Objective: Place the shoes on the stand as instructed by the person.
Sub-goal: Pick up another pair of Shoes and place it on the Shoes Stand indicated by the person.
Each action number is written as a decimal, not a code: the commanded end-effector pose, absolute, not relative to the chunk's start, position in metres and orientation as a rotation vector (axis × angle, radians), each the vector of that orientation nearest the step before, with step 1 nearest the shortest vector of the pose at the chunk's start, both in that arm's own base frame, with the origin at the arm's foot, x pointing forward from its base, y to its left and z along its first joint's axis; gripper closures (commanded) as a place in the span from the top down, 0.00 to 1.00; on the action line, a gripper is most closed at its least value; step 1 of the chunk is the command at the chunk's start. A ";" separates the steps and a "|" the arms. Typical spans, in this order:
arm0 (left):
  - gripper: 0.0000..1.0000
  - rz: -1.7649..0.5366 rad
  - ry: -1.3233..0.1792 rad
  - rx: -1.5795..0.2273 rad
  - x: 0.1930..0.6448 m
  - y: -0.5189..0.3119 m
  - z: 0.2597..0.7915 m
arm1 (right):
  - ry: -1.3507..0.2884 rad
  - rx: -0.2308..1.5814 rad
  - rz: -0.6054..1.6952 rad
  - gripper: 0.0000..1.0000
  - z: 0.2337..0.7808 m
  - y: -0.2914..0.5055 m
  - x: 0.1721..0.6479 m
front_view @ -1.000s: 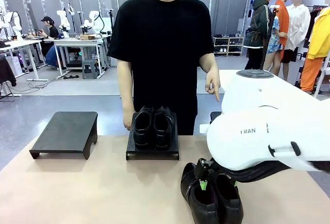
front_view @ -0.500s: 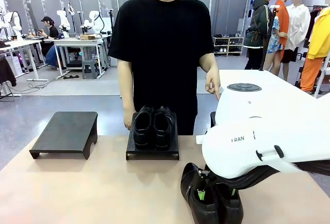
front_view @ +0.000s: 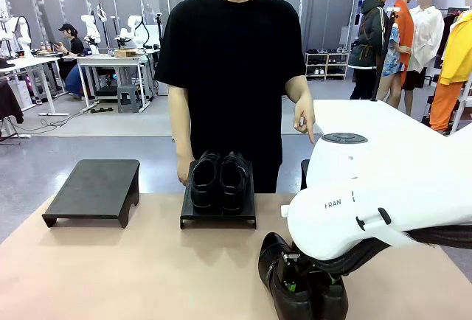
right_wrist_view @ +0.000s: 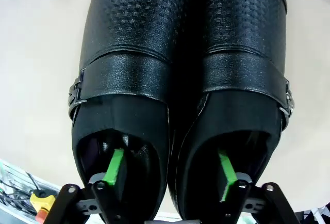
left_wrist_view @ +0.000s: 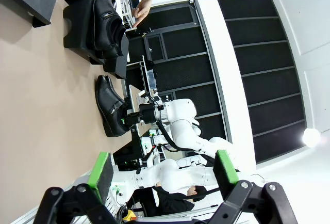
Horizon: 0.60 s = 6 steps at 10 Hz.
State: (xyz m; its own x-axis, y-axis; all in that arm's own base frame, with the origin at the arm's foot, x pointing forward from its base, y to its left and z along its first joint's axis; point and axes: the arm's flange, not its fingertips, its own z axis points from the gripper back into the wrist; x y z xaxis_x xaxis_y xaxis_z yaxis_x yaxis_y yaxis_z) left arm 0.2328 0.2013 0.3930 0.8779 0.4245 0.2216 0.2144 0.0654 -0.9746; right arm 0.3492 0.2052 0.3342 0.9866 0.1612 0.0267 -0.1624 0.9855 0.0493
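Near shoes [front_view: 273,257] lie near-to-far, toes toward the person [front_view: 228,62]. Right wrist view reveals the right gripper [right_wrist_view: 170,157] spread wide, one finger inside each; left gripper [left_wrist_view: 163,156] gapes empty.

Grey floor [front_view: 44,158] — white workbenches [front_view: 110,59] behind

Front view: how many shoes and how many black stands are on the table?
Shoes: 4, stand pair plus near pair.
Stands: 2, left stand and middle stand; a dark edge behind the right arm may be a third.
Total: 6.
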 end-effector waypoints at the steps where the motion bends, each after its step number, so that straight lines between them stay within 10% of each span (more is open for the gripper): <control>1: 1.00 0.158 -0.534 -1.531 0.232 0.202 0.393 | -0.056 0.036 0.140 0.03 0.320 0.189 0.320; 6: 1.00 0.158 -0.534 -1.531 0.232 0.202 0.393 | -0.056 0.019 0.133 0.00 0.317 0.190 0.319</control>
